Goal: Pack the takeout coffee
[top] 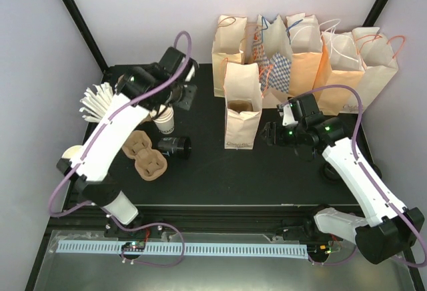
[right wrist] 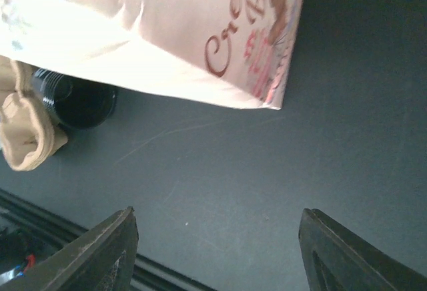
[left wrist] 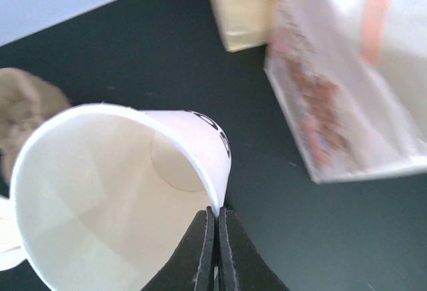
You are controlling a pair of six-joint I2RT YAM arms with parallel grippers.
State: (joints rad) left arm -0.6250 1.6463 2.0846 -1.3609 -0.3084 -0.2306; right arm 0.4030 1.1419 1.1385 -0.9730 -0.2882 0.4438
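The takeout coffee (left wrist: 120, 191) is a white paper cup with dark lettering on its side, seen from above, with an open mouth and no lid on it. My left gripper (left wrist: 217, 219) is shut on its rim, one finger inside the wall and one outside. In the top view the cup (top: 165, 123) hangs in the air over the table's left-middle under the left gripper (top: 162, 109). A black cylinder that looks like stacked lids (top: 175, 146) lies on its side just in front of it. My right gripper (right wrist: 217, 237) hovers open and empty over bare table, right of an upright paper bag (top: 241, 114).
Two brown pulp carriers (top: 145, 154) lie near the left arm. A row of handled paper bags (top: 307, 51) lines the back. A fan of white pieces (top: 97, 101) and a cream cup (top: 72, 152) sit at the far left. The printed bag (left wrist: 347, 104) stands right of the cup.
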